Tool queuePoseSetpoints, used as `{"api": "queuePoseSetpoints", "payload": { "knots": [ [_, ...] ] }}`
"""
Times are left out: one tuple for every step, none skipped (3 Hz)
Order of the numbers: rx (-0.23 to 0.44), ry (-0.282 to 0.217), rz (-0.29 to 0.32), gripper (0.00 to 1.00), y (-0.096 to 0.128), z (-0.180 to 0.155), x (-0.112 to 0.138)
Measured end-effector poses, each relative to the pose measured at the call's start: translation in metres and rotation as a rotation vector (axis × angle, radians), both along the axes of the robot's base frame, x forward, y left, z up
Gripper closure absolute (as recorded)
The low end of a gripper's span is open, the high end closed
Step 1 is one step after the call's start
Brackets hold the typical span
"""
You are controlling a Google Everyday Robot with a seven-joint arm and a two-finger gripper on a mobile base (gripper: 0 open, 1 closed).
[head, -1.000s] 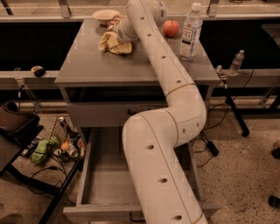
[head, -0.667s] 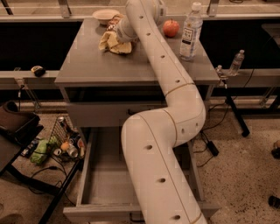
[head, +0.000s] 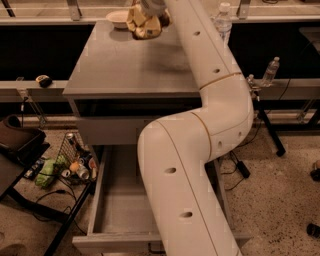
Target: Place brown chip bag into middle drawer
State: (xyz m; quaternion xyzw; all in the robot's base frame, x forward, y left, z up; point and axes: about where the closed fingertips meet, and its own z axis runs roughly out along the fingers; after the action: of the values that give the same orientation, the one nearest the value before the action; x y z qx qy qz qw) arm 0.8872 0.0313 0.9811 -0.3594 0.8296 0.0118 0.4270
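Gripper (head: 150, 6) at the top edge of the view, over the far end of the desk (head: 125, 65). It is cut off by the frame and pressed against a crumpled bundle of snack bags, which it holds up off the desk, but how far the jaws stand open cannot be told.

Directly beneath it is the brown chip bag (head: 161, 20), visible as the darker foil on the bundle's right side and touching the pale yellow chip bag (head: 140, 21). The edge between the two is unclear. A white bowl (head: 117, 19) sits just left of the bundle. A water bottle (head: 223, 22) stands to the right, beyond the arm (head: 200, 150).

A second earlier the bundle lay lower in the view, plainly resting on the desk, with an apple to its right. Now the bundle sits at the frame's top, the apple is out of sight, and the arm's elbow bends further right. A faint shadow on the desk nearer the camera fits the bundle being lifted clear of it.

The middle drawer (head: 120, 210) stands pulled out at the bottom with its grey floor bare. The step in hand is judged to be the first lift, with the carry to the drawer not yet begun. The likely risk is taking the yellow bag along.
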Motion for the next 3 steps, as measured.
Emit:
{"api": "queuePoseSetpoints", "payload": {
  "knots": [
    [-0.032,-0.01,0.017,1.0,-0.019,0.045,-0.038],
    [-0.085,0.066,0.065,1.0,-0.013,0.002,-0.064],
    [-0.085,0.066,0.065,1.0,-0.013,0.002,-0.064]
  ]
}}
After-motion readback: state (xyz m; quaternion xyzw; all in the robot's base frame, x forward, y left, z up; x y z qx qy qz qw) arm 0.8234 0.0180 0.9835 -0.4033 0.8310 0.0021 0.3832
